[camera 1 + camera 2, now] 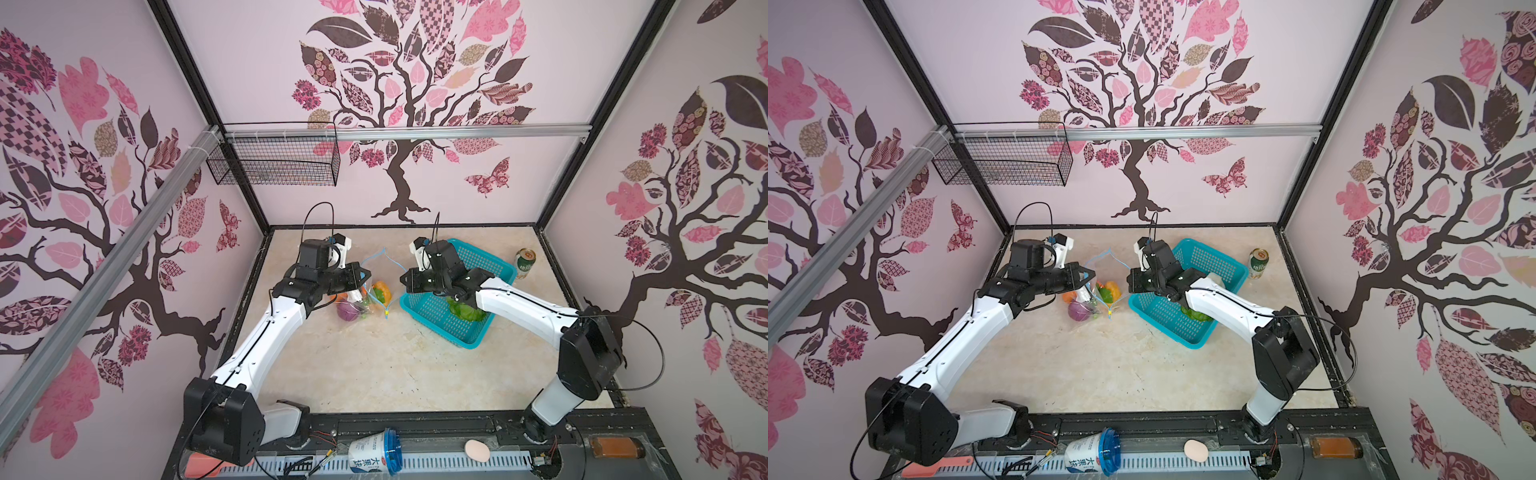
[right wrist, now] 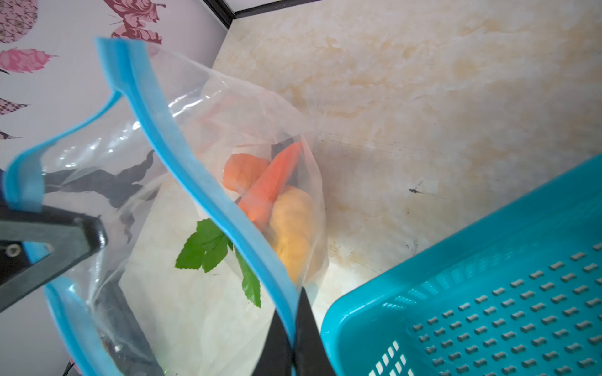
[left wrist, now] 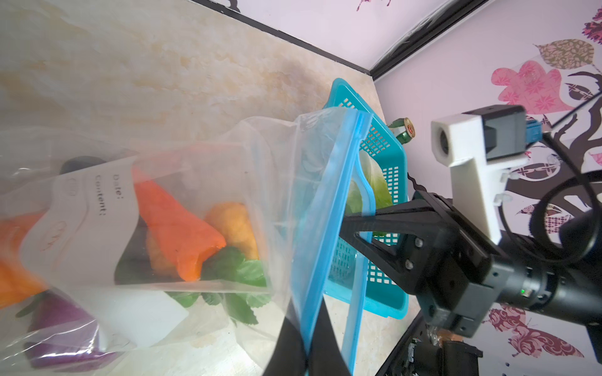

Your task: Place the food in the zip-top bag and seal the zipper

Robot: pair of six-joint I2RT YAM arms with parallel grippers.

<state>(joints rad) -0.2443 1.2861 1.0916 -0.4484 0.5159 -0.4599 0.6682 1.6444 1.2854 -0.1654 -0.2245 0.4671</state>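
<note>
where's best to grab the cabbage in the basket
Take the cabbage across its leafy upper bulge, coming straight down from above. It sits inside the teal basket, so the walls would likely block any sideways approach, and only its top is exposed.

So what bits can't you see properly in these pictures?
- Green-white leafy cabbage in the teal plastic mesh basket: mostly covered by the right arm in both top views.
- Small yellow slider tab: too tiny in a top view; not seen in wrist views.
- Purple onion: blurred behind the clear crinkly bag, left wrist view.
- Left gripper, shut on the light-blue zipper strip: only finger ends show, left wrist view.
</note>
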